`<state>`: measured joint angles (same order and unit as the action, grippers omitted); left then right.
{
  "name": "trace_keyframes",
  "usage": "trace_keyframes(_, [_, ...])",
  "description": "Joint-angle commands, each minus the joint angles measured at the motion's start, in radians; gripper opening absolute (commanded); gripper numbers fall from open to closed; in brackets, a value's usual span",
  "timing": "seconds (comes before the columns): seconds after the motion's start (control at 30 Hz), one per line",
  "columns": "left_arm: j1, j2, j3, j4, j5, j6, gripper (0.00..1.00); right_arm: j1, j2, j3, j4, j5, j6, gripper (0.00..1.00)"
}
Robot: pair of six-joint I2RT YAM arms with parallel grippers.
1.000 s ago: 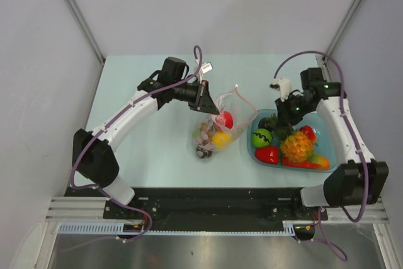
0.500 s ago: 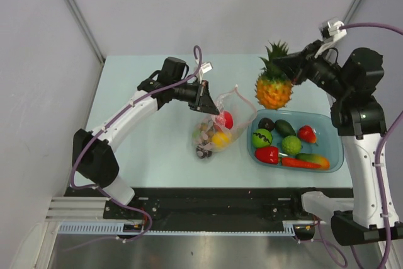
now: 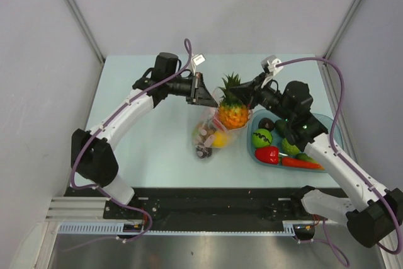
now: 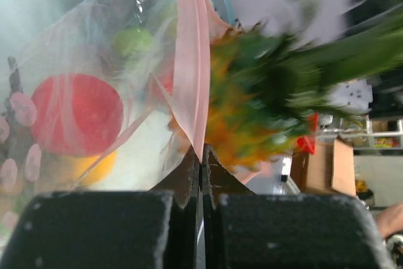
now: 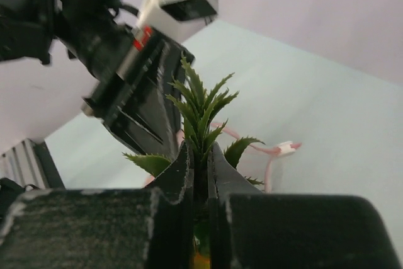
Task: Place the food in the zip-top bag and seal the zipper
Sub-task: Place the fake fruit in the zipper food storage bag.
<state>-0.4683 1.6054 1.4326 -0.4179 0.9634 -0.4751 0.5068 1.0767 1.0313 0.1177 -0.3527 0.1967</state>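
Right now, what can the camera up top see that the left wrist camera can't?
Only the top view shows most of the blue tray holding more toy food, and the right end effector pinching the pineapple by its green crown. Only the left wrist view shows, up close, the left end effector shut on the pink zipper, and a round red toy inside the zip-top bag. Both show the pineapple by the bag's mouth and the yellow lemon inside.

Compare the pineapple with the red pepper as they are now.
The pineapple hangs upright at the mouth of the zip-top bag, gripped by its green crown in the right jaws; the red pepper lies untouched in the blue tray. The pineapple is orange and clearly bigger; the red pepper is red and smaller. Both are toy food, neither fully bagged.
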Motion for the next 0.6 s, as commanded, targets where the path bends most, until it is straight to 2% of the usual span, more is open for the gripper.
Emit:
trace_keyframes(0.0, [0.007,-0.070,-0.014,0.102,0.084,-0.065,0.00,0.024,-0.037,-0.077,0.137,0.067,-0.042,0.00])
trace_keyframes(0.13, [0.016,-0.104,-0.047,0.178,0.080,-0.111,0.00,0.036,-0.035,-0.089,0.097,0.092,0.016,0.00])
trace_keyframes(0.27, [0.016,-0.125,-0.118,0.295,0.072,-0.192,0.00,0.073,-0.025,-0.123,0.183,0.268,0.038,0.00])
trace_keyframes(0.43, [0.014,-0.113,-0.121,0.321,0.070,-0.220,0.00,0.176,0.014,-0.146,0.302,0.443,-0.025,0.00])
trace_keyframes(0.5, [0.014,-0.116,-0.121,0.330,0.067,-0.226,0.00,0.188,0.032,-0.148,0.316,0.460,0.018,0.00])
trace_keyframes(0.57, [0.016,-0.117,-0.124,0.349,0.066,-0.235,0.00,0.191,0.037,-0.131,0.277,0.405,0.068,0.00])
